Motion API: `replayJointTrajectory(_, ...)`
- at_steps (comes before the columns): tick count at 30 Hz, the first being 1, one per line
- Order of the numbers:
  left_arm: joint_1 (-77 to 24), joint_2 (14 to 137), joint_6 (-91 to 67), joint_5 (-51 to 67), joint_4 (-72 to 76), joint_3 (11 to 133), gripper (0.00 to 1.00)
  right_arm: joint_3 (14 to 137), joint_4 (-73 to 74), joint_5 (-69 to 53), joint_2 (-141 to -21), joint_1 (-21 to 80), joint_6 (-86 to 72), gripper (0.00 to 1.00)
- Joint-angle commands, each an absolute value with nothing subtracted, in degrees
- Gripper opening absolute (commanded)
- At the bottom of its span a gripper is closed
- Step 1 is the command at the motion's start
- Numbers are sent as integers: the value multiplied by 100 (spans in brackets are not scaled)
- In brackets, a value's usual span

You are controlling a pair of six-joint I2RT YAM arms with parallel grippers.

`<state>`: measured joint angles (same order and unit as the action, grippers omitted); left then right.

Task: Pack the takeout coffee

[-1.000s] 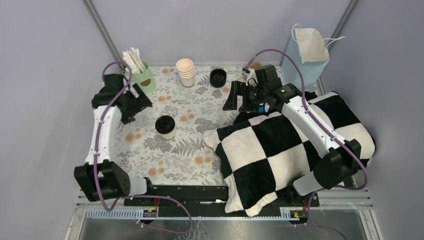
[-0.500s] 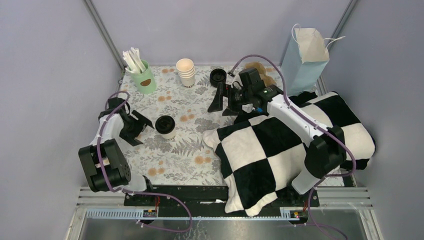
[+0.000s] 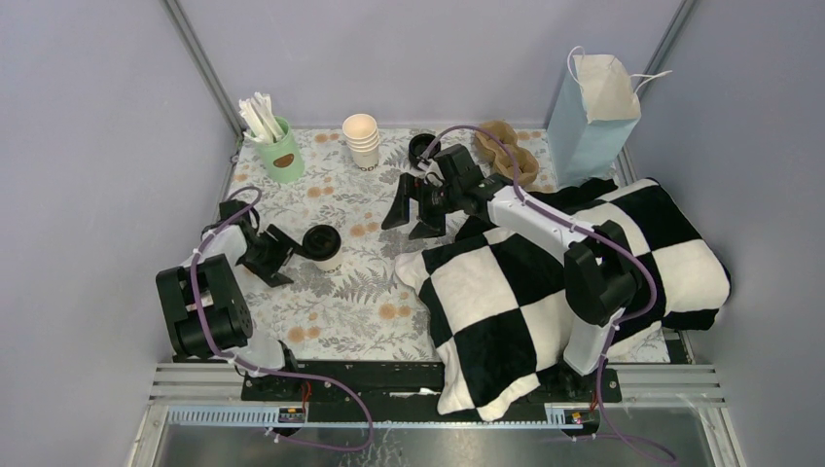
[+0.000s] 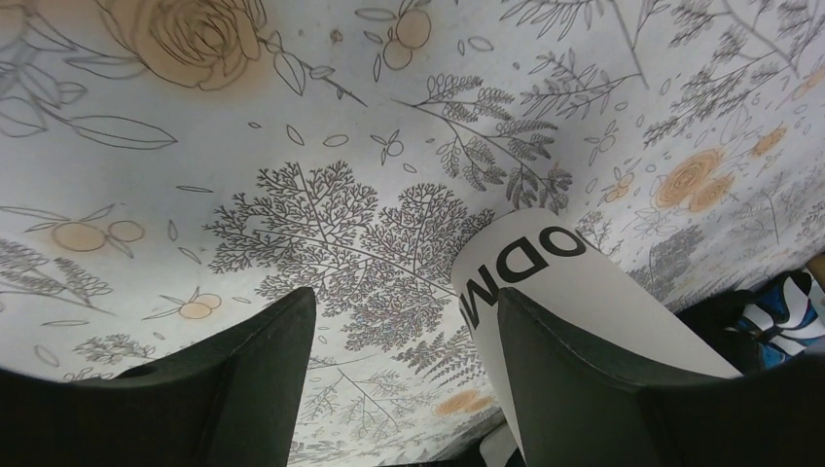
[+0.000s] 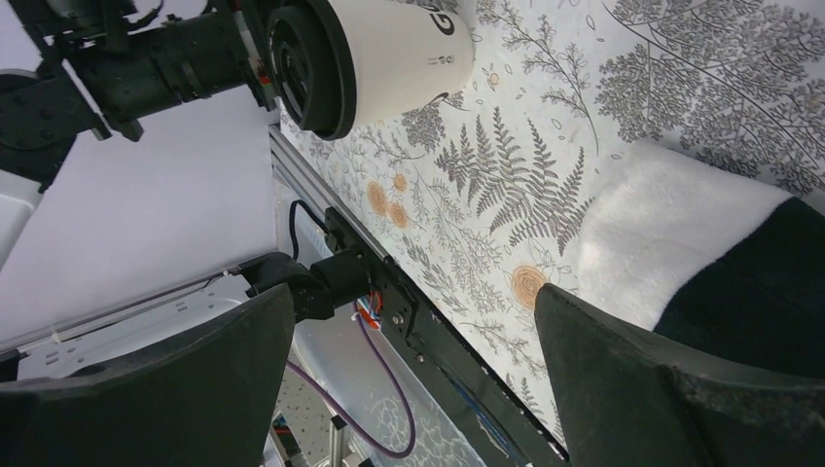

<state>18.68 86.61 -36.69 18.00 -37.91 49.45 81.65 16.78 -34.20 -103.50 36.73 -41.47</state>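
Observation:
The takeout coffee is a cream paper cup with dark print and a black lid, upright on the floral cloth left of centre. My left gripper sits low at the cup's left side. In the left wrist view the cup leans in behind the right finger. The left gripper is partly open, with cloth and the cup's edge showing in the gap. My right gripper hangs open to the right of the cup, holding nothing. In the right wrist view the lidded cup lies beyond the right gripper.
A mint-green cup of white sticks, a stack of cream cups and a black lid stand along the back. A brown carrier and a blue paper bag are at the back right. A checkered pillow covers the right side.
My left gripper has dropped and swung in to the cup's left side, its jaws narrowing. The right arm has moved left from the back right toward the table's middle, still open.

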Motion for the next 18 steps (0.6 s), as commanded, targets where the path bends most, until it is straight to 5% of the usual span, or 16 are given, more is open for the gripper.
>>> replayJointTrajectory(1,1855,8795,-3699,2334,-3331,4682,72,8460,1241,-3666,-10480,3745,-4380,100)
replayJointTrajectory(18,631,9226,-4120,2668,-2827,4926,74,8744,88,-3850,-11374,3851,-4797,98)
